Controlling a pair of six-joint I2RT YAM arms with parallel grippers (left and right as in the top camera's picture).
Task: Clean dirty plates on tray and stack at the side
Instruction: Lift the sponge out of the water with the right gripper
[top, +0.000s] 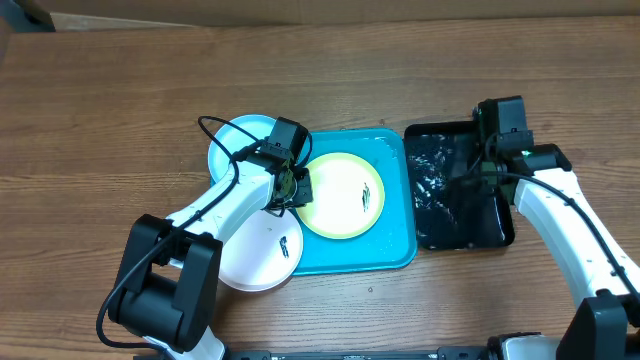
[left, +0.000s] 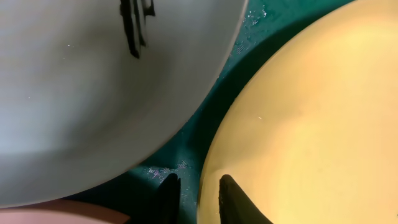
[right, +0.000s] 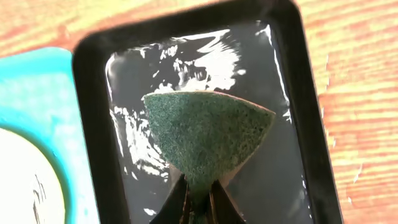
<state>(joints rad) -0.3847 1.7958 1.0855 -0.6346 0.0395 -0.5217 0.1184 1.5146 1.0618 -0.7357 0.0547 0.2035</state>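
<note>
**Yellow-green plate (top: 345, 200) on the tray (top: 395, 250), sponge (right: 208, 134) in right claw (right: 200, 205)**

Yellow-green plate flat in the middle of the turquoise tray, with a small dark smear (top: 365, 195) toward its right side. Pale blue plate (top: 232, 145) on the tray's far left corner. White plate (top: 250, 258) at the near left corner, its edge lapping the tray rim and a dark smear of its own near that edge.

Left claw (top: 290, 188) down at the yellow-green plate's left rim. Fingers (left: 169, 199) a narrow gap apart, one outside the rim over bare tray, the other over the plate. Impossible to tell whether actually gripping the rim.

Right claw pinched tight on the lower tip of the dark green sponge, fanned out beyond the fingers in the wrist view. Beneath it a glossy black tray (top: 450, 225), wet-looking, just beside the turquoise tray's right edge. Wooden surface under everything.
</note>
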